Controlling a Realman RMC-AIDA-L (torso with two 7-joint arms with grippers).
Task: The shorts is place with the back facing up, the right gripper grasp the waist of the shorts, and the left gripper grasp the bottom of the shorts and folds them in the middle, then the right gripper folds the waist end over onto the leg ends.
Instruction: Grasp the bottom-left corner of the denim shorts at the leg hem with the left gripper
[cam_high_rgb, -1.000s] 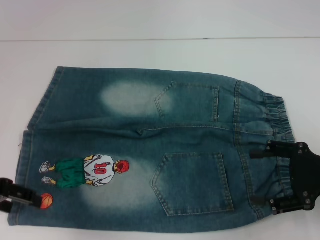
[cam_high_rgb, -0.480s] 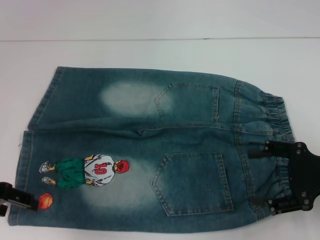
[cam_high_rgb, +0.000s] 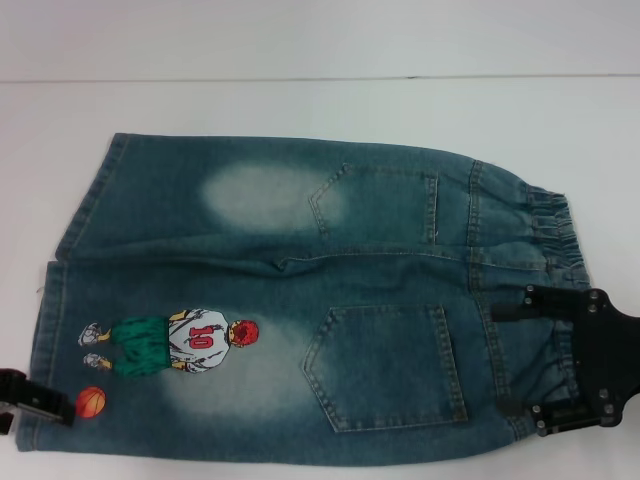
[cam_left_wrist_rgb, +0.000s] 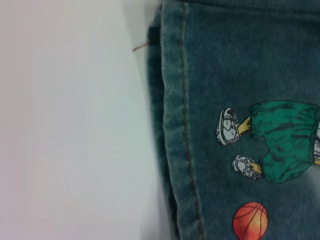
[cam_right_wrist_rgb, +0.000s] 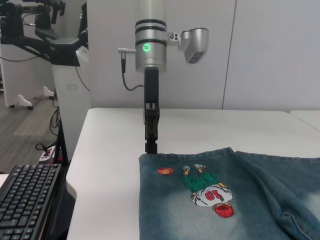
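Note:
The denim shorts (cam_high_rgb: 300, 280) lie flat, back pockets up. Their ruffled waist (cam_high_rgb: 550, 230) is at the right and the flat leg ends (cam_high_rgb: 60, 300) at the left. The player patch (cam_high_rgb: 180, 340) sits on the near leg. My right gripper (cam_high_rgb: 503, 358) is open, its fingers (cam_high_rgb: 520, 302) straddling the near part of the waistband. My left gripper (cam_high_rgb: 35, 400) is at the near leg's hem beside the basketball patch (cam_high_rgb: 91, 401). The right wrist view shows the left gripper (cam_right_wrist_rgb: 151, 142) standing upright at that hem. The left wrist view shows the stitched hem (cam_left_wrist_rgb: 172, 125) close up.
The white table (cam_high_rgb: 300, 100) extends beyond the shorts at the back and left. In the right wrist view, a keyboard (cam_right_wrist_rgb: 30, 200) lies off the table's edge and other equipment (cam_right_wrist_rgb: 55, 45) stands behind it.
The right gripper has shifted slightly left and nearer over the waistband. The left gripper has slid a little toward the near edge of the view. The shorts lie as before.

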